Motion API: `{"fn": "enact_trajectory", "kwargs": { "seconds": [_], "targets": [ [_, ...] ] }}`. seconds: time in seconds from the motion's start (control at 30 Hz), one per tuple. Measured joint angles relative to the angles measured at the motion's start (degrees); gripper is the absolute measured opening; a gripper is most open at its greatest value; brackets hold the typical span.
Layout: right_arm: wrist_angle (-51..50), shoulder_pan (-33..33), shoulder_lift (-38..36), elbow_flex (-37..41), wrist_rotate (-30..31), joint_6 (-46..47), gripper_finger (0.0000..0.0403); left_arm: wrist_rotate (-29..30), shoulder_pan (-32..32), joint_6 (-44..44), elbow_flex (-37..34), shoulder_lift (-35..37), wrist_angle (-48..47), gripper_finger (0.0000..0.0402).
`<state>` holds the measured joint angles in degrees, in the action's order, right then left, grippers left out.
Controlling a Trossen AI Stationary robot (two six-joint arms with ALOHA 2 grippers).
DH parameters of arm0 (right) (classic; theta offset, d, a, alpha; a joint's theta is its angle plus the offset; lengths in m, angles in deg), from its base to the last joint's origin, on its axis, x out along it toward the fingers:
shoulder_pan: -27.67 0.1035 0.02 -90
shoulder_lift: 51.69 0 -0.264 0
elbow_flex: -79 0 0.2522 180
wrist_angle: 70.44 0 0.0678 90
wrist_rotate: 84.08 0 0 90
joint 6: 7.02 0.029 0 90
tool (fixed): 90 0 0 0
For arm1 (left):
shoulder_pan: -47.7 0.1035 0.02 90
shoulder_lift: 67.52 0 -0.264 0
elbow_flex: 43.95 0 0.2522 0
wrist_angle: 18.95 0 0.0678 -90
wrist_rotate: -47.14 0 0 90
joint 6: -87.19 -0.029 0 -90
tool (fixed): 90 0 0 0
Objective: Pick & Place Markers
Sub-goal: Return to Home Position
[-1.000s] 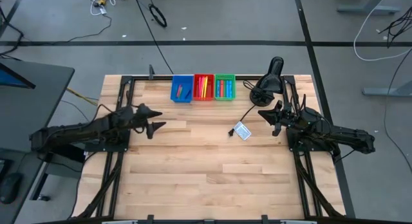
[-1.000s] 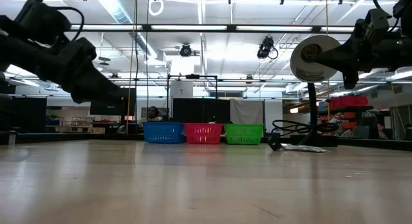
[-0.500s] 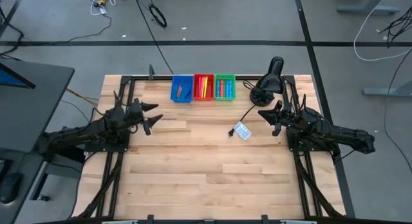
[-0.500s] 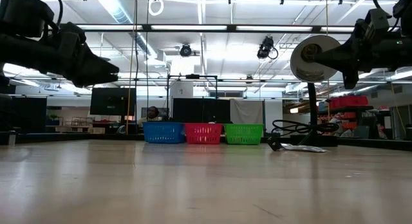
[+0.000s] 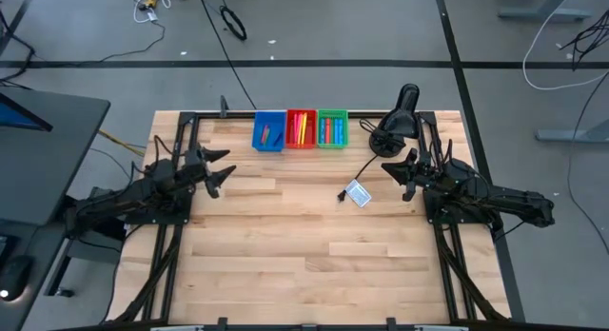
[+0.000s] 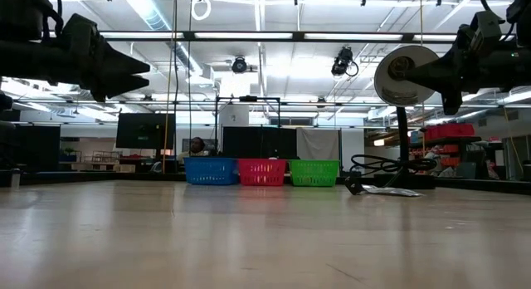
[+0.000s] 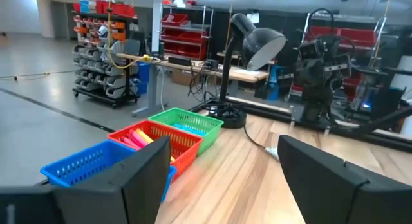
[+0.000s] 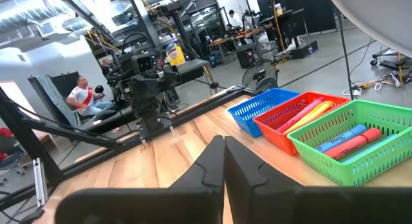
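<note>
Left gripper [image 5: 226, 164] hangs spread and empty above the table [image 5: 304, 274], arm drawn leftward; right gripper [image 5: 389, 167] sits clenched opposite.

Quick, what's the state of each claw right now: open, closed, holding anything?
Left claw: open, holding nothing.
Right claw: closed, holding nothing.

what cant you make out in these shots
1. Marker count: the markers are too small in the high view; in the low view the bins hide them behind their walls.
2. Blue bin inside: its mesh wall and the left gripper finger block it in the left wrist view.
3. Card print: too small in the high view.
</note>
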<state>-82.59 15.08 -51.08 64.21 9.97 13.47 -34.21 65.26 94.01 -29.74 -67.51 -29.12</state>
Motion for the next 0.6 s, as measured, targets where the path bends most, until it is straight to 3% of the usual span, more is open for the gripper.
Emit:
{"fn": "enact_trajectory", "kwargs": {
  "seconds": [0.6],
  "targets": [
    [0.0,0.0,0.0,0.0,0.0,0.0,0.0011,-2.9,0.0,3.5,0.0,-0.4,-0.7,0.0291]
  ]
}}
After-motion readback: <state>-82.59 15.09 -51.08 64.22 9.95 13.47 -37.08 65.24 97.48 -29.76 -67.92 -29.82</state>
